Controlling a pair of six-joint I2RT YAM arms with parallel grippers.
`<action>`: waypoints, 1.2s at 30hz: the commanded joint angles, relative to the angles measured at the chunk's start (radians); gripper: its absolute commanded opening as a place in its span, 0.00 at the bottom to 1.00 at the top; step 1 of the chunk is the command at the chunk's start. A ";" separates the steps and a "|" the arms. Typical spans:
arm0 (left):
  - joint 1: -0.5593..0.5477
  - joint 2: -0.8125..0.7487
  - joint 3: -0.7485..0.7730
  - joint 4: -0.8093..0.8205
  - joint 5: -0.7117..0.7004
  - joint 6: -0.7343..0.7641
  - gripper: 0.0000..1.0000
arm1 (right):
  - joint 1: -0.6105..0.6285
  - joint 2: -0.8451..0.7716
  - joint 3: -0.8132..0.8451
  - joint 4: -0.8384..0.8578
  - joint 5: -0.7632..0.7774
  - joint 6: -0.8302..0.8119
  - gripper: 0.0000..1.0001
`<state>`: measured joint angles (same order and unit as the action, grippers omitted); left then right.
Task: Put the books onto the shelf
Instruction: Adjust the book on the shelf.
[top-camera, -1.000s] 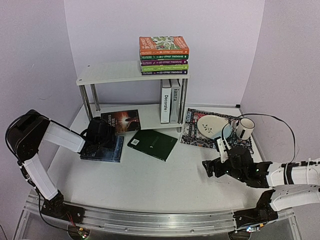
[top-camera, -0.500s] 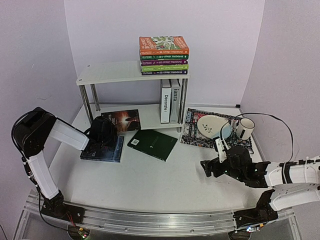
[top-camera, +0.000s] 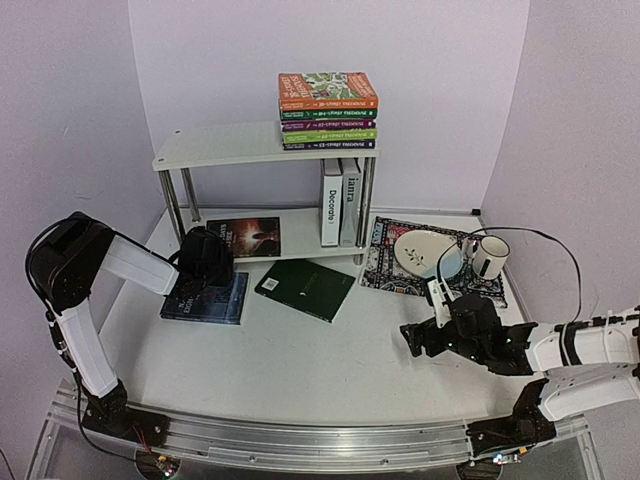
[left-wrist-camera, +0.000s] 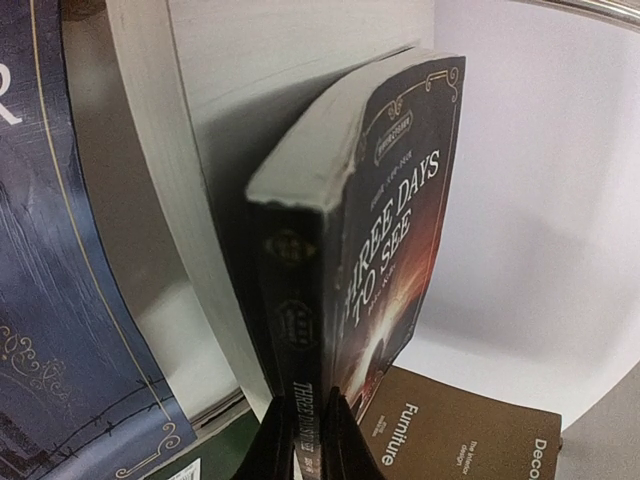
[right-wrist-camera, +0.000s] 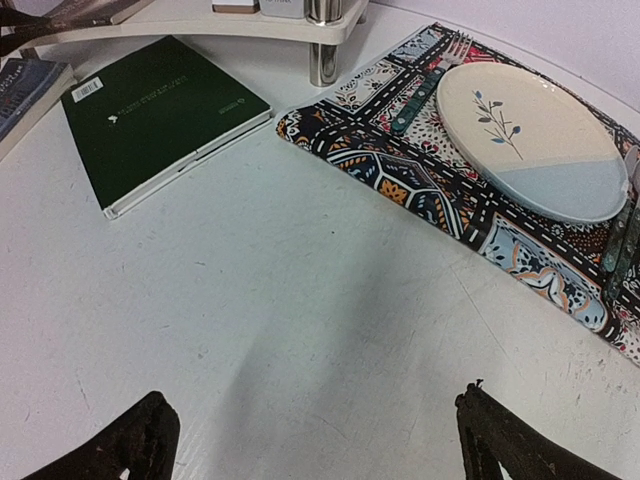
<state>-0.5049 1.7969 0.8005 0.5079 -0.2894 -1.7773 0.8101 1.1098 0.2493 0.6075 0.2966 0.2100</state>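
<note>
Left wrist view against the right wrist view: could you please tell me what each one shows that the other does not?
Only the left wrist: the left fingers shut on the spine of the dark book, its title and the cover of the brown book legible. Only the right wrist: the open right fingers over the table, the green book, mat, plate and fork. Both: the blue book, the shelf, and slivers of the shelved books at the right wrist's top edge.
</note>
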 joint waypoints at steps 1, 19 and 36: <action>0.012 0.005 0.040 0.020 -0.036 0.000 0.02 | 0.000 0.015 0.037 0.018 -0.009 0.006 0.97; 0.049 0.031 0.083 0.020 -0.050 -0.027 0.00 | -0.001 0.023 0.041 0.017 -0.014 0.005 0.97; 0.059 0.029 0.033 0.019 -0.014 -0.059 0.08 | -0.001 0.044 0.051 0.010 -0.007 0.005 0.97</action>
<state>-0.4544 1.8355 0.8491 0.5068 -0.3039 -1.8117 0.8101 1.1443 0.2591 0.6122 0.2768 0.2100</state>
